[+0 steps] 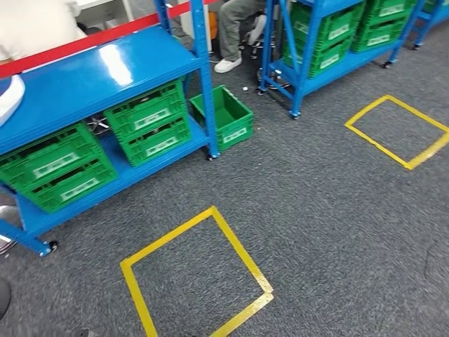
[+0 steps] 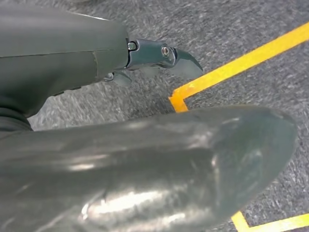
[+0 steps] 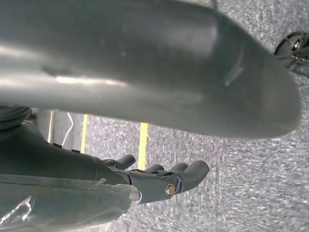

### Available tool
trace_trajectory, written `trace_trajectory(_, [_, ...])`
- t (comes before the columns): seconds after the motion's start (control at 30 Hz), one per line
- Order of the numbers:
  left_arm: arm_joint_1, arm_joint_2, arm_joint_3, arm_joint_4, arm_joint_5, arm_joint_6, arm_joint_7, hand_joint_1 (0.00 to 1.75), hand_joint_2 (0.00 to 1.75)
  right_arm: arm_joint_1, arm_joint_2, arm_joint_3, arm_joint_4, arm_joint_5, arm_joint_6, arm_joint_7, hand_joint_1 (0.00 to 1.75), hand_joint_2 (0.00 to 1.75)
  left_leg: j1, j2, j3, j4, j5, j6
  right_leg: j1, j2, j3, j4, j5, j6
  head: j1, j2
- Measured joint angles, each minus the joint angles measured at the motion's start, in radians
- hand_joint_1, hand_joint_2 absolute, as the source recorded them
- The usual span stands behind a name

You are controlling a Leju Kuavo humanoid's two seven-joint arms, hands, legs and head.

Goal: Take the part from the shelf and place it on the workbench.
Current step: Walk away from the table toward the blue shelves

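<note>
Head view: blue shelf (image 1: 100,74) at upper left, standing on grey carpet (image 1: 328,210). Its lower tier carries 2 stacks of green crates (image 1: 151,123) — labelled fronts face the camera. 1 more green bin (image 1: 222,116) sits on the carpet just beside the shelf's corner post. A second blue rack (image 1: 318,42) with more green crates stands farther back at upper right. A person's grey-trousered legs (image 1: 233,31) and a white shoe show between the 2 racks. A red bar (image 1: 85,42) runs along the back of the near shelf's top.

2 yellow tape squares mark the carpet: near square (image 1: 196,277) in front of the shelf, far square (image 1: 400,130) off to the right, well apart.

Part: cannot pick it out on the shelf or in the crates; a white rounded object (image 1: 9,95) is cut off at the left edge, what it is I cannot tell.

Left hand (image 2: 146,145) — left wrist view looks down at carpet and a corner of yellow tape (image 2: 226,72). Thumb extended, dark fingers (image 2: 164,53) stretched out apart from it; nothing held, fingers spread.

Right hand (image 3: 153,96) — same pose over carpet: thumb straight, fingers (image 3: 175,176) extended and slightly curled at the tips, clear gap between, nothing in it. 2 yellow tape lines (image 3: 143,145) lie beneath.
</note>
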Motion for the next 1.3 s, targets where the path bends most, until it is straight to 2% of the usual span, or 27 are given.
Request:
trace_trajectory(0.03, [0.001,-0.001,0.0,0.0,-0.001,-0.001,-0.001,0.0,0.0,0.0,0.0,0.0,0.0,0.0,-0.001,-0.003,0.0,0.0,0.0,0.003,0.008,-0.008,0.014,0.002,0.002,-0.014,0.0,0.0,0.0,0.0,0.0,0.0])
trace_trajectory(0.07, [0.002,-0.001,0.0,0.0,-0.002,-0.002,-0.001,0.0,0.0,-0.002,0.0,0.0,0.0,0.0,-0.002,-0.006,0.0,0.0,-0.002,0.01,0.036,-0.052,0.043,0.006,0.003,-0.027,0.001,0.0,-0.001,0.0,-0.001,0.0])
trace_trajectory(0.13, [-0.001,-0.002,0.0,0.0,-0.004,-0.002,0.0,0.0,0.0,-0.004,0.0,0.0,0.0,0.0,-0.007,-0.011,0.0,0.0,-0.011,0.06,0.113,-0.187,0.098,0.017,0.007,-0.052,0.005,0.002,-0.003,0.004,-0.004,0.0])
trace_trajectory(0.2, [-0.006,-0.005,0.0,0.0,-0.005,-0.002,0.002,0.0,0.0,-0.005,0.0,0.0,0.0,0.001,-0.01,-0.009,0.0,0.0,-0.02,0.098,0.154,-0.267,0.113,0.03,0.013,-0.074,0.007,0.002,-0.007,0.012,-0.006,0.0])
trace_trajectory(0.27, [-0.005,-0.009,0.0,0.0,-0.005,-0.002,0.004,0.0,0.0,-0.009,0.0,0.0,0.0,0.003,-0.01,-0.004,0.0,0.0,-0.022,0.083,0.153,-0.279,0.113,0.041,0.015,-0.098,0.012,-0.001,-0.009,0.021,-0.006,0.0])
trace_trajectory(0.3, [-0.002,-0.011,0.0,0.0,-0.005,-0.002,0.005,0.0,0.0,-0.011,-0.001,0.001,0.0,0.004,-0.01,-0.002,0.0,0.0,-0.02,0.071,0.153,-0.281,0.116,0.046,0.014,-0.097,0.014,0.002,-0.012,0.027,-0.005,0.0])
trace_trajectory(0.37, [0.0,-0.016,0.0,0.0,-0.005,-0.002,0.006,0.0,0.0,-0.012,-0.001,0.001,0.0,0.005,-0.01,-0.001,0.0,0.0,-0.013,0.048,0.154,-0.286,0.122,0.058,0.01,-0.05,-0.006,0.053,-0.048,0.039,0.0,0.0])
trace_trajectory(0.43, [-0.004,-0.018,0.0,0.0,-0.005,-0.002,0.008,0.0,0.0,-0.008,-0.002,0.001,0.0,0.005,-0.009,0.0,0.0,0.0,-0.009,0.022,0.151,-0.286,0.126,0.064,0.005,0.009,-0.067,0.185,-0.115,0.046,0.007,0.0])
trace_trajectory(0.47, [-0.004,-0.019,0.0,0.0,-0.005,-0.002,0.008,0.0,0.0,-0.006,-0.002,0.002,0.0,0.005,-0.009,0.0,0.0,0.0,-0.008,0.007,0.15,-0.286,0.127,0.064,0.004,0.021,-0.1,0.251,-0.14,0.049,0.008,0.0])
trace_trajectory(0.5, [-0.004,-0.02,0.0,0.0,-0.005,-0.001,0.008,0.0,0.0,-0.004,-0.002,0.002,0.0,0.005,-0.008,0.001,0.0,0.0,-0.008,-0.007,0.149,-0.286,0.127,0.064,0.003,0.025,-0.12,0.289,-0.147,0.05,0.009,0.0])
trace_trajectory(0.53, [-0.002,-0.02,0.0,0.0,-0.005,-0.001,0.008,0.0,0.0,-0.003,-0.002,0.002,0.0,0.005,-0.008,0.001,0.0,0.0,-0.008,-0.022,0.149,-0.286,0.128,0.063,0.003,0.027,-0.122,0.286,-0.132,0.05,0.008,0.0])
trace_trajectory(0.57, [-0.001,-0.022,0.0,0.0,-0.005,-0.001,0.008,0.0,0.0,-0.002,-0.002,0.002,0.0,0.005,-0.008,0.002,0.0,0.0,-0.006,-0.038,0.15,-0.285,0.129,0.061,0.001,0.031,-0.104,0.242,-0.099,0.05,0.009,0.0])
trace_trajectory(0.6, [-0.001,-0.023,0.0,0.0,-0.005,-0.001,0.008,0.0,0.0,-0.002,-0.003,0.001,0.0,0.005,-0.009,0.002,0.0,0.0,-0.004,-0.053,0.151,-0.285,0.129,0.058,-0.002,0.044,-0.07,0.169,-0.057,0.051,0.009,0.0])
trace_trajectory(0.67, [-0.002,-0.025,0.0,0.0,-0.005,-0.001,0.008,0.0,0.0,-0.003,-0.003,0.001,0.0,0.005,-0.009,0.002,0.0,0.0,-0.004,-0.081,0.148,-0.28,0.131,0.046,-0.01,0.088,-0.011,0.038,-0.008,0.05,0.009,0.0])
trace_trajectory(0.73, [-0.002,-0.024,0.0,0.0,-0.005,-0.001,0.008,0.0,0.0,-0.004,-0.003,0.002,0.0,0.006,-0.009,0.002,0.0,0.0,-0.003,-0.102,0.141,-0.28,0.135,0.032,-0.01,0.106,0.008,0.0,-0.005,0.04,0.01,0.0])
trace_trajectory(0.77, [0.0,-0.024,0.0,0.0,-0.005,-0.001,0.008,0.0,0.0,-0.005,-0.003,0.002,0.0,0.006,-0.009,0.002,0.0,0.0,-0.001,-0.112,0.138,-0.282,0.139,0.025,-0.009,0.096,0.008,0.001,-0.003,0.031,0.01,0.0])
trace_trajectory(0.8, [0.003,-0.024,0.0,0.0,-0.005,-0.001,0.008,0.0,0.0,-0.005,-0.003,0.002,0.0,0.006,-0.01,0.002,0.0,0.0,0.0,-0.108,0.136,-0.282,0.139,0.02,-0.008,0.085,0.008,0.0,0.0,0.024,0.01,0.0])
trace_trajectory(0.83, [0.005,-0.024,0.0,0.0,-0.005,0.0,0.008,0.0,0.0,-0.006,-0.003,0.002,0.0,0.006,-0.011,0.001,0.0,0.0,0.0,-0.09,0.129,-0.272,0.131,0.014,-0.008,0.074,0.008,-0.001,0.003,0.016,0.008,0.0])
trace_trajectory(0.87, [0.005,-0.024,0.0,0.0,-0.005,0.0,0.008,0.0,0.0,-0.006,-0.004,0.002,0.0,0.006,-0.013,0.0,0.0,0.0,-0.001,-0.063,0.114,-0.243,0.111,0.01,-0.009,0.062,0.007,-0.004,0.005,0.009,0.005,0.0])
trace_trajectory(0.93, [0.0,-0.025,0.0,0.0,-0.005,-0.001,0.008,0.0,0.0,-0.004,-0.004,0.002,0.0,0.006,-0.015,-0.005,0.0,0.0,-0.002,-0.01,0.057,-0.124,0.044,0.004,-0.006,0.035,0.004,-0.005,0.005,0.001,-0.001,0.0])
trace_trajectory(1.0, [-0.004,-0.025,0.0,0.0,-0.005,-0.001,0.008,0.0,0.0,-0.002,-0.004,0.002,0.0,0.005,-0.016,-0.008,0.0,0.0,-0.002,0.002,0.002,-0.006,-0.001,0.001,-0.003,0.005,0.003,-0.005,0.005,-0.001,-0.003,0.0])
trace_trajectory(1.03, [-0.003,-0.025,0.0,0.0,-0.005,-0.001,0.008,0.0,0.0,-0.002,-0.004,0.002,0.0,0.005,-0.016,-0.008,0.0,0.0,-0.002,0.003,-0.003,0.01,0.004,0.001,-0.002,-0.01,0.002,-0.005,0.004,-0.001,-0.003,0.0])
trace_trajectory(1.07, [-0.001,-0.025,0.0,0.0,-0.005,0.0,0.008,0.0,0.0,-0.003,-0.004,0.002,0.0,0.005,-0.016,-0.008,0.0,0.0,-0.002,0.006,0.013,-0.017,0.028,0.003,-0.001,-0.023,0.003,-0.005,0.004,-0.001,-0.004,0.0])
trace_trajectory(1.13, [-0.002,-0.025,0.0,0.0,-0.005,0.0,0.007,0.0,0.0,-0.004,-0.004,0.002,0.0,0.003,-0.017,-0.009,0.0,0.0,-0.006,0.037,0.086,-0.145,0.09,0.012,0.001,-0.045,0.006,-0.004,0.001,0.003,-0.005,0.0])
trace_trajectory(1.17, [-0.004,-0.024,0.0,0.0,-0.005,0.0,0.006,0.0,0.0,-0.005,-0.004,0.002,0.0,0.001,-0.019,-0.012,0.0,0.0,-0.009,0.055,0.12,-0.208,0.108,0.018,0.003,-0.053,0.005,-0.003,-0.001,0.007,-0.005,0.0])
trace_trajectory(1.23, [-0.006,-0.024,0.0,0.0,-0.005,0.001,0.004,0.0,0.0,-0.009,-0.004,0.002,0.0,-0.005,-0.03,-0.021,0.0,0.0,-0.014,0.074,0.153,-0.273,0.115,0.029,0.008,-0.066,0.005,-0.003,-0.004,0.018,-0.003,0.0])
trace_trajectory(1.3, [-0.001,-0.024,0.0,0.0,-0.005,0.003,0.003,0.0,0.0,-0.013,-0.004,0.001,0.0,-0.014,-0.039,-0.029,0.0,0.0,-0.014,0.064,0.153,-0.28,0.115,0.041,0.007,-0.074,0.009,-0.005,-0.004,0.029,-0.002,0.0])
